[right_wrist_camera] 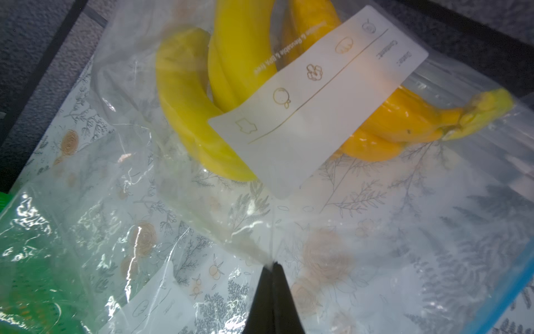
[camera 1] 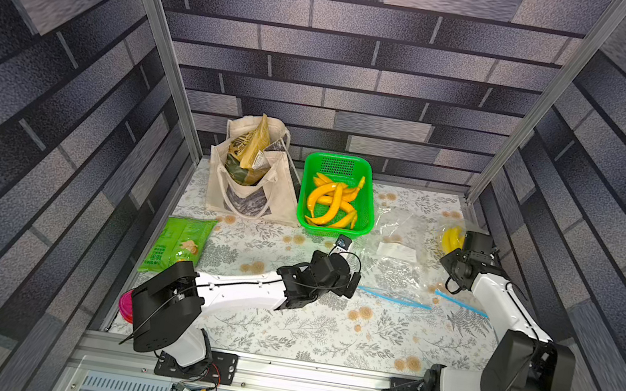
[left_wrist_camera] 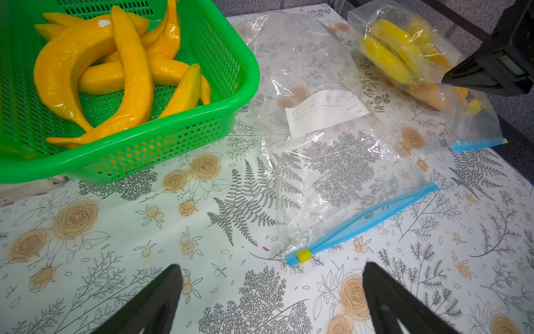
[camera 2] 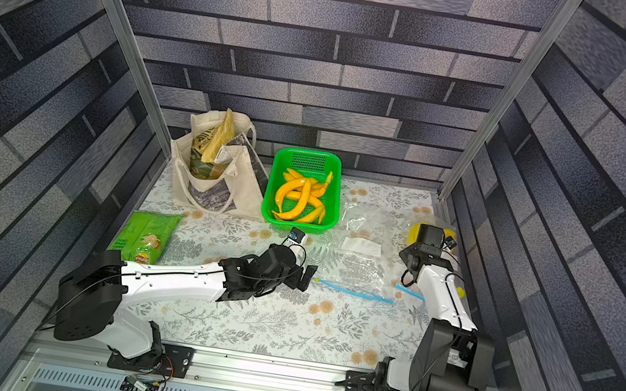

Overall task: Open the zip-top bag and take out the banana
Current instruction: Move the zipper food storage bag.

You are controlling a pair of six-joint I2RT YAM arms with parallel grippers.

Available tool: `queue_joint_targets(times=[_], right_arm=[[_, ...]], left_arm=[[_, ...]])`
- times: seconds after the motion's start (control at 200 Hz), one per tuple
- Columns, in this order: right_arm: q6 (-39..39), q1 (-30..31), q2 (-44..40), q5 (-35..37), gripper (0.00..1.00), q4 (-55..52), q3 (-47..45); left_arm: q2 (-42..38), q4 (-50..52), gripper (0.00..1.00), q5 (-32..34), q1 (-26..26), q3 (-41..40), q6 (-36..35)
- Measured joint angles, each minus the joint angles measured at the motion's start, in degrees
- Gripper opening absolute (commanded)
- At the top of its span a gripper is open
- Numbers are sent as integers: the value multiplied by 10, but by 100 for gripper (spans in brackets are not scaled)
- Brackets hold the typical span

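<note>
The left end effector (left_wrist_camera: 271, 289) hangs low over the table (left_wrist_camera: 115, 260), fingers spread wide with nothing between them. It is aimed at the yellow slider (left_wrist_camera: 302, 256) of an empty bag (left_wrist_camera: 332, 173), near it but apart. At the far side a green basket (left_wrist_camera: 173, 136) holds loose bananas (left_wrist_camera: 133, 72) lying across one another. Just right of the basket the empty bag lies flat with its blue mouth toward the robot. Its two strips are parted along the middle and the slider sits at the left end.

Further right, by the table's right edge, lies the zip-top bag (left_wrist_camera: 468, 125). Its long axis runs near to far, with the blue zip strip (left_wrist_camera: 476, 143) toward the robot and the closed bottom toward the far corner. The banana bunch (left_wrist_camera: 387, 55) lies lengthwise along most of the bag, stem toward the zip strip and tips toward the far end. A white label panel (right_wrist_camera: 318, 95) crosses it. Whether the strip is sealed cannot be told. The right end effector (right_wrist_camera: 273, 264) is down on this bag beside the bunch, its fingers pressed together with clear film creased into their tips.
</note>
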State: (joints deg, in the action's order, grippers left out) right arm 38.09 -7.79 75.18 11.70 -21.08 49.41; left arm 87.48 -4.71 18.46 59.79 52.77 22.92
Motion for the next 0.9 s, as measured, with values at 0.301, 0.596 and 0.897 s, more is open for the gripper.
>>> queue_joint_targets(times=[0.301, 0.596, 0.897], right_arm=[[-19, 47, -77, -33, 0, -29, 15], [-22, 195, -62, -42, 0, -41, 53], [-22, 297, 84, -91, 26, -16, 51]], left_arm=[[0, 2, 100, 0, 0, 12, 0], [0, 8, 100, 3, -8, 17, 0], [0, 9, 100, -3, -40, 15, 3]])
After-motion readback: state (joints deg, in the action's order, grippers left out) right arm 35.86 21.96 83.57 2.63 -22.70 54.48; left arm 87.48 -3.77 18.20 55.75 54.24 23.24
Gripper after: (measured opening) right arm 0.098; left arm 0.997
